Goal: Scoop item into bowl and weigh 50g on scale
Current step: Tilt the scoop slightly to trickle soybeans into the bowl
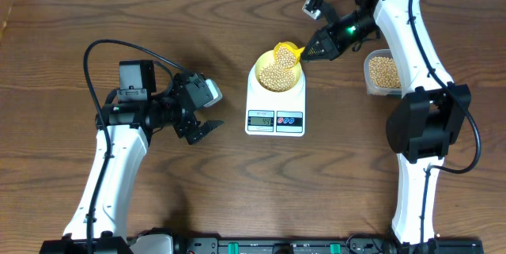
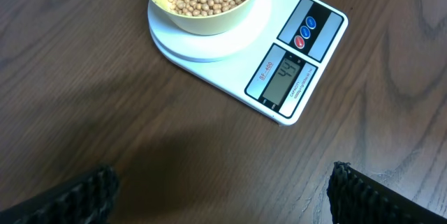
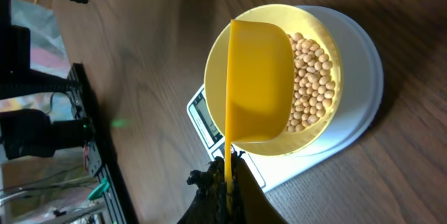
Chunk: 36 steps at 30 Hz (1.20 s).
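The pale yellow bowl (image 1: 258, 73) stands on the white scale (image 1: 275, 111), holding a heap of tan beans (image 1: 277, 76), the item. My right gripper (image 1: 310, 50) is shut on the thin handle of a bright yellow scoop (image 1: 287, 51), whose cup hangs tilted over the bowl's far rim. In the right wrist view the scoop (image 3: 258, 84) covers the left half of the bowl (image 3: 318, 25), with beans (image 3: 311, 84) showing beside it. The display (image 2: 285, 76) reads 44. My left gripper (image 1: 207, 127) hangs open above the table, left of the scale.
A clear plastic tub (image 1: 383, 72) with more beans sits at the right, partly behind the right arm. Dark frame rails and cables run along the table's near edge (image 1: 261, 246). Bare wood lies in front of the left fingers (image 2: 77, 199).
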### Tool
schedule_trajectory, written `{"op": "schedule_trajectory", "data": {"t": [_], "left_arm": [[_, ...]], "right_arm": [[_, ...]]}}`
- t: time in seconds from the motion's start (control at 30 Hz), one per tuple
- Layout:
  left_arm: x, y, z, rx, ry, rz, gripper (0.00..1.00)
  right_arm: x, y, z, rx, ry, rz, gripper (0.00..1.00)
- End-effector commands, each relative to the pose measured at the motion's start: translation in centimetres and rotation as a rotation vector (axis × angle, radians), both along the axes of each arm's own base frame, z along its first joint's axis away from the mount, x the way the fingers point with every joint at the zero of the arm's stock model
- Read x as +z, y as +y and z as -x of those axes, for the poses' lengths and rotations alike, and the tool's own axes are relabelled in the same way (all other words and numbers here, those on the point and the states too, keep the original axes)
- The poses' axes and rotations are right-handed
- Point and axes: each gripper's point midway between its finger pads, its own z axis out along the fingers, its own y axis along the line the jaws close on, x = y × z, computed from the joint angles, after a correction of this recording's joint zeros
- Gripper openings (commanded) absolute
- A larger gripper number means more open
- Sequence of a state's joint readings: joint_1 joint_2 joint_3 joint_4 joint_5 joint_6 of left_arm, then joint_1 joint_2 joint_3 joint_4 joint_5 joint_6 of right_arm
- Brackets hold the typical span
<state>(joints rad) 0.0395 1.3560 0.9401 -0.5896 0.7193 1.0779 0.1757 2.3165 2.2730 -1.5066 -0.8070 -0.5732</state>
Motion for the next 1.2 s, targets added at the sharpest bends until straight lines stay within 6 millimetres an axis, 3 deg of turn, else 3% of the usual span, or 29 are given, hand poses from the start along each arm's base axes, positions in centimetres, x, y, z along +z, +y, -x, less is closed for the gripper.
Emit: {"op": "schedule_trajectory", "data": {"t": [0.0, 0.3, 1.17], "left_arm": [[0.1, 0.1, -0.2, -0.002, -0.009, -0.006, 0.98], [0.1, 0.1, -0.2, -0.003, -0.009, -0.006, 0.98], [0.1, 0.1, -0.2, -0.003, -0.009, -0.006, 0.97]], "right_arm": [[1.4, 0.7, 0.3, 0.042, -0.072, 0.016, 0.01], [0.9, 1.8, 0.8, 0.079, -0.092, 0.058, 0.01], [1.4, 1.0, -0.7, 0.065, -0.170, 0.115, 0.01]]}}
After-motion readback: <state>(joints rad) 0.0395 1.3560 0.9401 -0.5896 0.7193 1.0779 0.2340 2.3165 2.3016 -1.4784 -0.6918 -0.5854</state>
